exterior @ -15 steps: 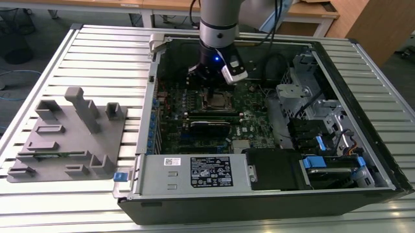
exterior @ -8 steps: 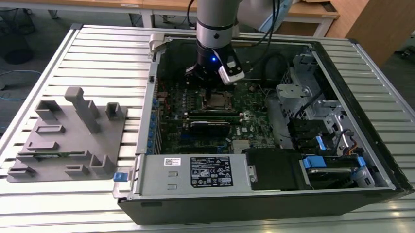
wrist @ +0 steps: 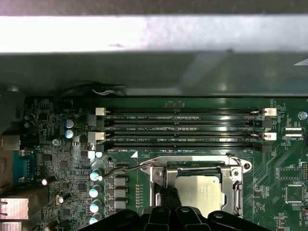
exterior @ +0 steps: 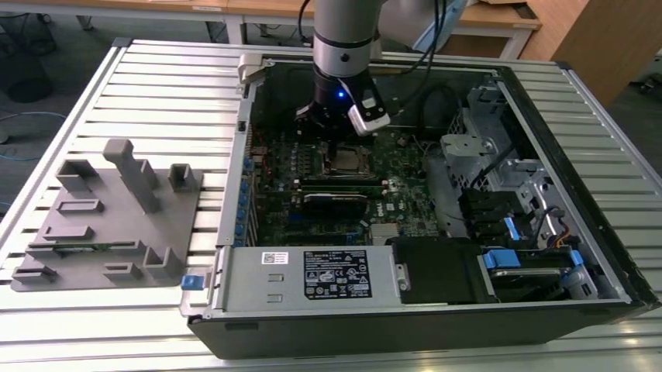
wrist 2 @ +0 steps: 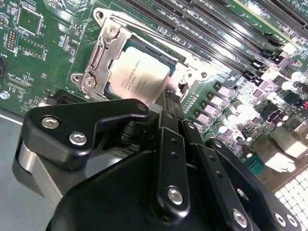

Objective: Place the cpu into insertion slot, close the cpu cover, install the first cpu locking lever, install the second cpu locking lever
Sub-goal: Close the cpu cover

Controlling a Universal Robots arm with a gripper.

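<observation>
My tool (wrist 2: 172,96) is pinched shut, holding nothing, tip right at the edge of the cpu (wrist 2: 137,72). Cpu lies flat in the slot (wrist 2: 94,72), straight ahead of the tip.

My arm (exterior: 342,35) is a silver-grey tube with black bands and a blue light (exterior: 340,95) at the wrist. A white camera box (exterior: 370,118) is clipped on, with black cables (exterior: 304,12) beside it. In the second wrist view I see the gripper (wrist 2: 169,98): matte black, jointed links, silver screws (wrist 2: 174,194).
</observation>
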